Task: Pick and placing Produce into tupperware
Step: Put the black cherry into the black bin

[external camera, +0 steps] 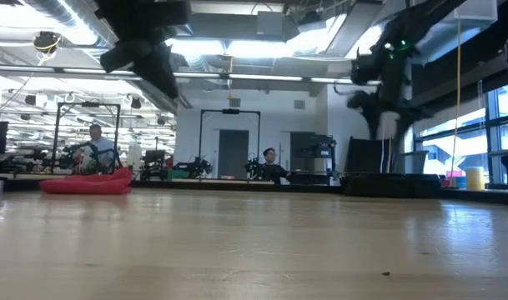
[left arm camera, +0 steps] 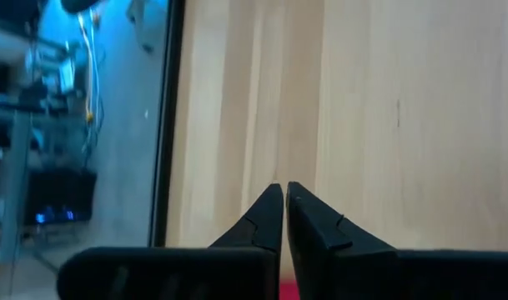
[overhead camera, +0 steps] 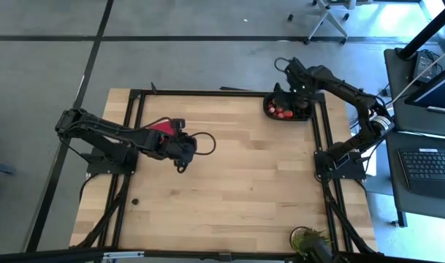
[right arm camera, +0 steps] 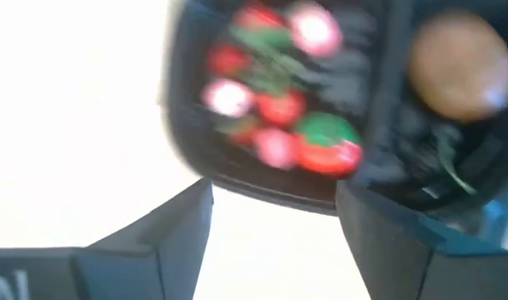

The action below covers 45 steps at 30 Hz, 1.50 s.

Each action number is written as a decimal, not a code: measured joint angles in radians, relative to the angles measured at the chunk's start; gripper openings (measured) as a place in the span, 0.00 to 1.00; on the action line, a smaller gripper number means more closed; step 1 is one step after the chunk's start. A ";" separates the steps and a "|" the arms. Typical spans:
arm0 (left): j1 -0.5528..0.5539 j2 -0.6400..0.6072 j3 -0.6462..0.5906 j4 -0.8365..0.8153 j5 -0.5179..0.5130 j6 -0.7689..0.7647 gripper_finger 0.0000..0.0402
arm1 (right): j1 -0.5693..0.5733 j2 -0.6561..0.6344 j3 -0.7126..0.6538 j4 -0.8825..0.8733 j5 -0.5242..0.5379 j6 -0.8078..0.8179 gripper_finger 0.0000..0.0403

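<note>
The black tupperware tray [overhead camera: 286,109] sits at the table's far right corner and also shows in the low view [external camera: 387,185]. It holds several red strawberry-like pieces [right arm camera: 274,108] on one side of a ridge and a brown lump [right arm camera: 462,67] on the other. My right gripper [right arm camera: 274,196] hangs open and empty above the tray [overhead camera: 280,91]. My left gripper [left arm camera: 284,190] is shut and empty, raised over the table's left part [overhead camera: 180,150], beside the red cloth [overhead camera: 160,126]. One tiny dark round piece [overhead camera: 134,201] lies on the table near the front left.
The red cloth lies flat at the far left and shows in the low view [external camera: 85,183]. A black cable loop [overhead camera: 205,142] hangs by my left gripper. A spiky green plant [overhead camera: 310,239] stands at the near right edge. A black metal frame [overhead camera: 207,93] borders the table. People sit far behind.
</note>
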 joint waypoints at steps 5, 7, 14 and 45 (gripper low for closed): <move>-0.007 0.000 0.000 -0.109 0.000 -0.098 0.01 | 0.118 -0.002 0.112 0.112 -0.017 -0.008 0.64; -0.012 0.000 0.000 -0.136 0.001 -0.121 0.00 | 0.188 -0.002 0.131 0.200 -0.017 -0.011 0.64; -0.035 0.000 0.000 -0.182 0.119 -0.233 0.02 | 0.453 -0.002 0.095 0.518 -0.021 -0.102 0.64; -0.253 -0.001 -0.082 -0.498 0.691 -1.398 0.72 | 0.732 -0.001 -0.151 0.989 -0.015 -0.246 0.64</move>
